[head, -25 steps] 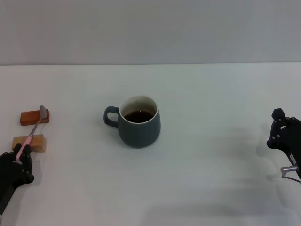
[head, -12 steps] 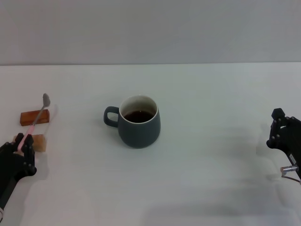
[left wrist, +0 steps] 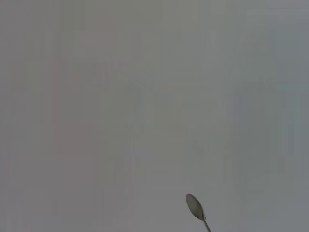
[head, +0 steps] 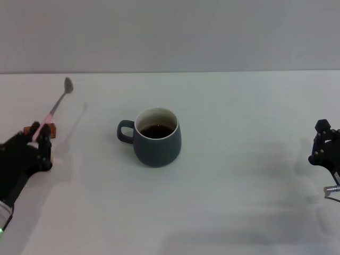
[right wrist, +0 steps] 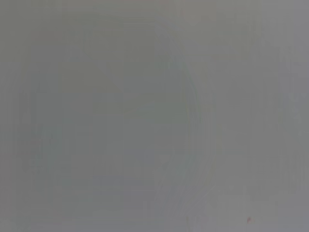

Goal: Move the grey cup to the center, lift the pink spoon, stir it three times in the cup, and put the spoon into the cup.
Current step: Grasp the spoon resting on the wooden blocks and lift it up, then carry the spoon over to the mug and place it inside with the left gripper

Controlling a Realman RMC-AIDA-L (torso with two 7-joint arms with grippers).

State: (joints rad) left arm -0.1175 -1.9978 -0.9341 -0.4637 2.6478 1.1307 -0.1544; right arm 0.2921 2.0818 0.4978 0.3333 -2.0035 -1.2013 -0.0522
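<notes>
A: Left claw [head: 37, 139], far left of the white surface [head: 239, 133]: clamped on the pale handle end of the slim pink-handled metal spoon [head: 56, 107], bowl raised and angled away.

B: Light, stiff, slippery; best pinched at the handle. Rounded blue-grey ceramic mug [head: 156, 137] at centre: heavy, fragile, liquid-filled.

A: Right claw [head: 325, 144] parked far right; fully shut.

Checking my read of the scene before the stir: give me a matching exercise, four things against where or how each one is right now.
Things:
1. pink spoon
2. grey cup
3. right gripper
4. reddish-brown block

States:
A. at the table's right edge, holding nothing
B. lifted off the table in the left gripper, bowl pointing up and away
C. mid-table, handle towards the robot's left, dark liquid inside
D. mostly hidden behind the left gripper

Pairs: 1-B, 2-C, 3-A, 4-D
</notes>
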